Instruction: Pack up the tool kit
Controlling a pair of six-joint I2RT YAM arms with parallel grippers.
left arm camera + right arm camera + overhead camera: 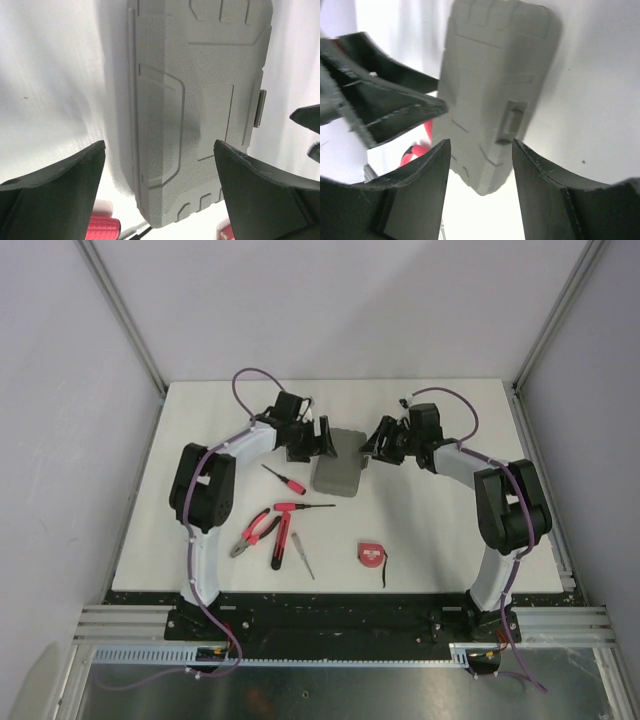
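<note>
The grey tool kit case (339, 467) sits shut mid-tabletop (450, 530), with its long axis running away from the arm bases at a slight tilt and its latch (260, 107) facing the right hand (481, 142). It's pebbly moulded plastic with rounded corners and raised panel lines. Both hands are at least part open and gripping nothing, the left hand (160, 145) on the opposite long side, and the red-and-black tools (262, 530) lie loose nearer the bases.

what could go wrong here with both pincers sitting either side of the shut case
The case is shut, its latch facing the right pincer; a one-sided pry there may just slide it across the table. The left pincer stands open close opposite, so the two could clash. A shoved case might knock the small screwdriver lying beside it.
</note>
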